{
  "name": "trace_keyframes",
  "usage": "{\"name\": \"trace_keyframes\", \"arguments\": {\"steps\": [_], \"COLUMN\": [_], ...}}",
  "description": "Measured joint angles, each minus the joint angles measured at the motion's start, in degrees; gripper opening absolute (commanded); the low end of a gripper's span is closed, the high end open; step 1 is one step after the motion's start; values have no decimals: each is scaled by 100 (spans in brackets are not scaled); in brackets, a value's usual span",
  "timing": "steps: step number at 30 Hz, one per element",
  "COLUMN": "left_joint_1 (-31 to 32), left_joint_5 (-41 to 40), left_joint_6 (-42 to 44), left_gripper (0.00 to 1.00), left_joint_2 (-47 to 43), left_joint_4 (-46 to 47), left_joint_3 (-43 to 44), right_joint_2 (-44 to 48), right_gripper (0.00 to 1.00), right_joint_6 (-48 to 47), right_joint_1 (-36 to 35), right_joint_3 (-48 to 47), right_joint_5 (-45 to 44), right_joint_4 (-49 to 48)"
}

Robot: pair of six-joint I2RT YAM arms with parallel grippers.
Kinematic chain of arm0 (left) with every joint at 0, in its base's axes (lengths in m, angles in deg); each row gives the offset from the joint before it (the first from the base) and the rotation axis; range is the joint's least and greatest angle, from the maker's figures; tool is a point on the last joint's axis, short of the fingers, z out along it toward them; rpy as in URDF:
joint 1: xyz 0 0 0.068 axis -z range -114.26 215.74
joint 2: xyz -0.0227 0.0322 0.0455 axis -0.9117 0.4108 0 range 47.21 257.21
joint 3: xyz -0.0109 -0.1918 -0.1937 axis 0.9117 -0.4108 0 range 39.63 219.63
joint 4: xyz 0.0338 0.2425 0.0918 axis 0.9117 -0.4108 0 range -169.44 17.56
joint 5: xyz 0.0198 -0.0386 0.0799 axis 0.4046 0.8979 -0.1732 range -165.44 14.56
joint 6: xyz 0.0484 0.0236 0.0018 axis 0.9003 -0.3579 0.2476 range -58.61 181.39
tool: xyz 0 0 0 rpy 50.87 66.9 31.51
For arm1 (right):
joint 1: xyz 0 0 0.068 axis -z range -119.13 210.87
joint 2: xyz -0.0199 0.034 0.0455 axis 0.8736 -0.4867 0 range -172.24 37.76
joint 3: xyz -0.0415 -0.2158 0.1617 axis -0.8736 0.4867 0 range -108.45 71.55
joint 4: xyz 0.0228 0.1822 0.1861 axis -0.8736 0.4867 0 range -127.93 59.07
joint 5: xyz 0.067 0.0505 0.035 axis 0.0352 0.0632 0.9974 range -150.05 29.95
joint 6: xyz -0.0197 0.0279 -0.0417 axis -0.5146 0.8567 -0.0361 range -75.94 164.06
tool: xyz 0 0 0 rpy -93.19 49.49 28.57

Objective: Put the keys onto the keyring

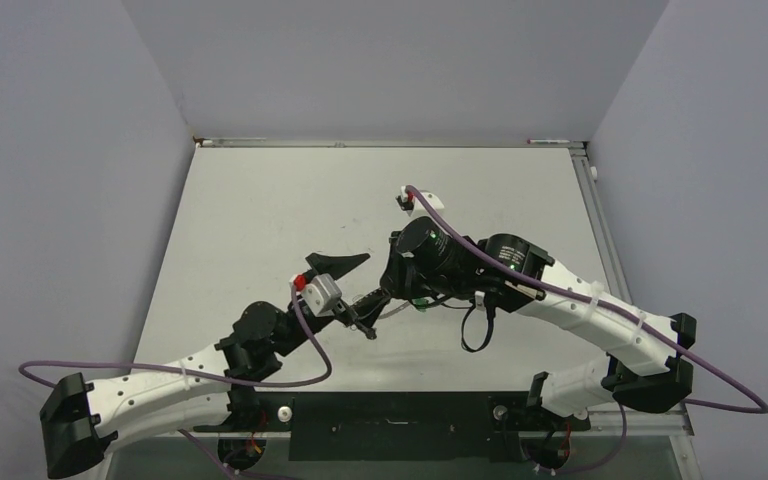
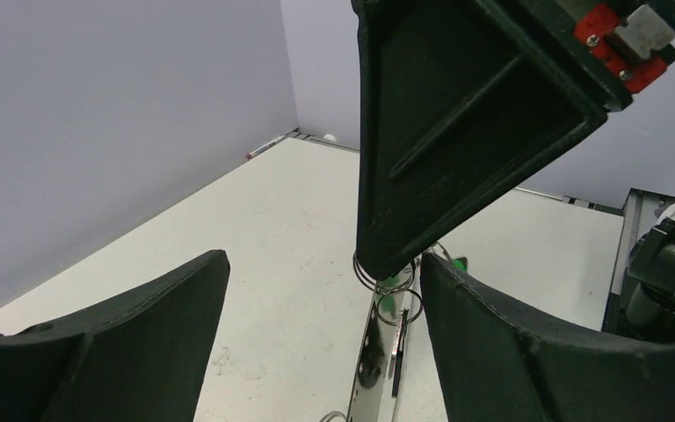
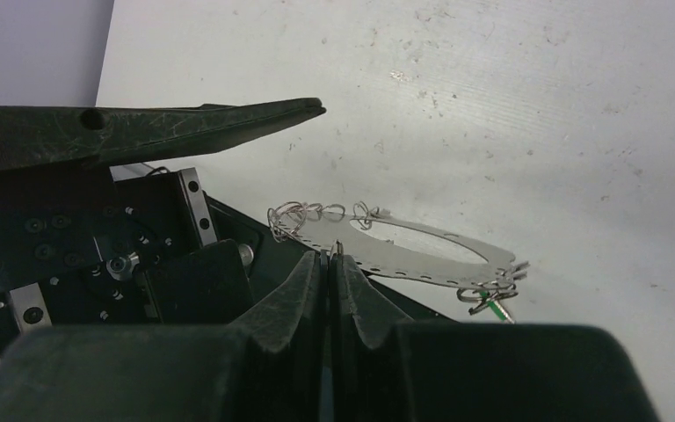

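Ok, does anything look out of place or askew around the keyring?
Nothing spilled or broken. The perforated metal plate sits askew by the shut right fingers, with small wire rings bunched in a tangle at one end.

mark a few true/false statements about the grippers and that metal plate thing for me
1. The right gripper is shut, its tips pinching the edge of the oval metal plate. True.
2. The left gripper is clamped shut. False: its jaws stand wide apart, holding nothing.
3. The plate has a row of little holes along its edge. True.
4. The plate sits in the far right corner of the table. False: it is near the middle, between the two grippers.
5. Small wire rings are attached at one end of the plate. True.
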Motion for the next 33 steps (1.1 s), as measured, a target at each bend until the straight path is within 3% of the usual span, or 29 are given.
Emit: {"name": "trace_keyframes", "arguments": {"steps": [5,12,18,24,33], "left_joint_1": [-59,-59,-59,-68,-70], "left_joint_5": [387,772,1204,1355,1353], "left_joint_6": [-98,-13,262,426,525], "left_gripper": [66,41,51,40,41], "left_joint_2": [85,109,175,81,13], "left_joint_4": [262,407,365,361,358], "left_joint_3": [-85,-192,-203,-269,-308], "right_joint_2": [-17,-28,-59,-66,-66], "right_gripper": [5,5,5,5,5], "right_joint_6": [-20,-20,-17,-17,-17], "right_joint_1": [-131,-170,-173,-173,-205], "right_joint_3": [0,0,-90,-151,-151], "right_joint_5": [4,-11,-20,-59,-55], "right_joint_4": [-4,2,33,72,103]}}
